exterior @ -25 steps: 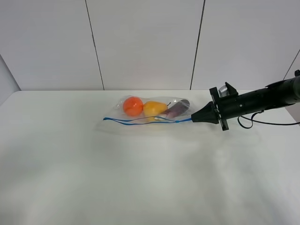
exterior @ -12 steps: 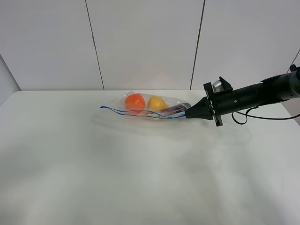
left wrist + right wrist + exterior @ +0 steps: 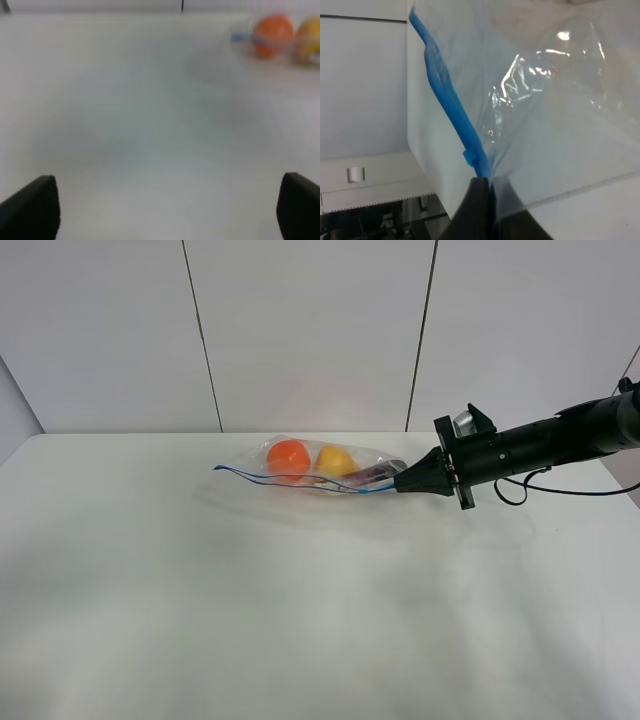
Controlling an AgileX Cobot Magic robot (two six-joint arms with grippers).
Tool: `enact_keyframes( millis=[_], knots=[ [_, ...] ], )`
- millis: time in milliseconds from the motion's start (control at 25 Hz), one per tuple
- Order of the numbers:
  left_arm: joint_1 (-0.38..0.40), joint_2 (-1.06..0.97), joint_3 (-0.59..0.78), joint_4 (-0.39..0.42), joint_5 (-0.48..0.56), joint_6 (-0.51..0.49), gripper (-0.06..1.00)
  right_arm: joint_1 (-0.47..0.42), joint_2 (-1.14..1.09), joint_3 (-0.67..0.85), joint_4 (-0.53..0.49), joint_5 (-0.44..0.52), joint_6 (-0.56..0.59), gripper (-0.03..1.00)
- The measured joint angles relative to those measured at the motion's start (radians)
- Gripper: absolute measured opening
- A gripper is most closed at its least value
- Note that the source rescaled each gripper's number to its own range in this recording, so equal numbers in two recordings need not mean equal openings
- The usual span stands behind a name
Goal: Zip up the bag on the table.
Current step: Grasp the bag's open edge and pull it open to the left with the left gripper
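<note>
The clear bag (image 3: 318, 466) lies at the back middle of the white table (image 3: 300, 620), with orange, yellow and purple toy produce inside. Its blue zip strip (image 3: 270, 478) runs along the near edge, wavy and partly gaping. My right gripper (image 3: 402, 483) is shut on the strip's right end and holds that end slightly raised. The right wrist view shows the closed fingertips (image 3: 481, 192) pinching the blue strip (image 3: 451, 102) and the clear plastic (image 3: 550, 100). My left gripper (image 3: 165, 210) is open and empty, high over bare table, with the bag (image 3: 277, 32) far off. The left arm is out of the exterior view.
The right arm (image 3: 540, 445) reaches in from the right edge, above the table, with a cable hanging below it. A white panelled wall (image 3: 300, 330) stands right behind the table's back edge.
Over the last second my right gripper moved left and up with the zip end, pulling the bag toward the back and lifting it. Neither it nor the bag has moved in the last half second.
</note>
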Motion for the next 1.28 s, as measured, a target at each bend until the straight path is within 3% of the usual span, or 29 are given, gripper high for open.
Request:
enact_keyframes(
  millis=[320,680,920,1080,1280],
  knots=[
    [0.0,0.429,-0.12,0.0,-0.302,0.115,1.0,0.0,0.0,0.0,0.0,0.0,0.0,0.0],
    [0.0,0.951,-0.184,0.0,-0.73,0.529,1.0,0.0,0.0,0.0,0.0,0.0,0.0,0.0],
    [0.0,1.147,-0.185,0.0,-1.002,0.858,1.0,0.0,0.0,0.0,0.0,0.0,0.0,0.0],
    [-0.032,1.215,-0.185,0.001,-1.09,0.987,1.0,0.0,0.0,0.0,0.0,0.0,0.0,0.0],
    [-0.177,1.253,-0.185,0.003,-1.103,1.061,1.0,0.0,0.0,0.0,0.0,0.0,0.0,0.0]
  ],
)
